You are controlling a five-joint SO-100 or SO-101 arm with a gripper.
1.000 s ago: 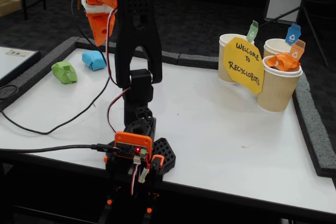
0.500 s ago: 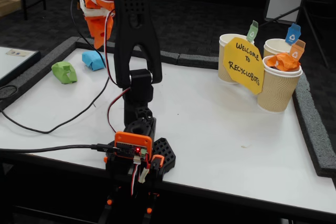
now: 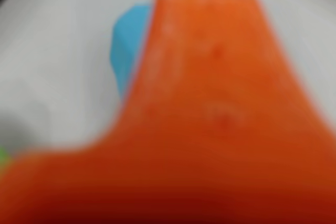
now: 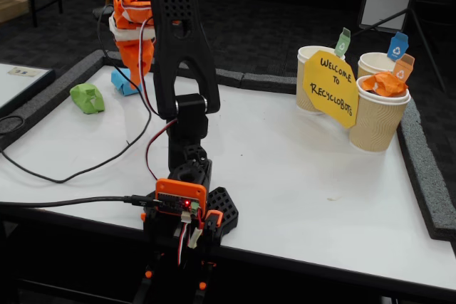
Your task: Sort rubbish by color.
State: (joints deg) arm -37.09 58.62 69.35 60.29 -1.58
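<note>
Fixed view: your gripper (image 4: 132,69) hangs over the far left of the white table (image 4: 299,169), right in front of the light blue wad (image 4: 121,80). Whether its fingers are apart or closed, you cannot tell. The lime green wad (image 4: 87,97) lies left of the blue one, apart from it. The orange wad (image 4: 382,83) sits in the nearest paper cup (image 4: 375,120). Wrist view: blurred orange finger (image 3: 220,124) fills the picture, blue wad beside it.
</note>
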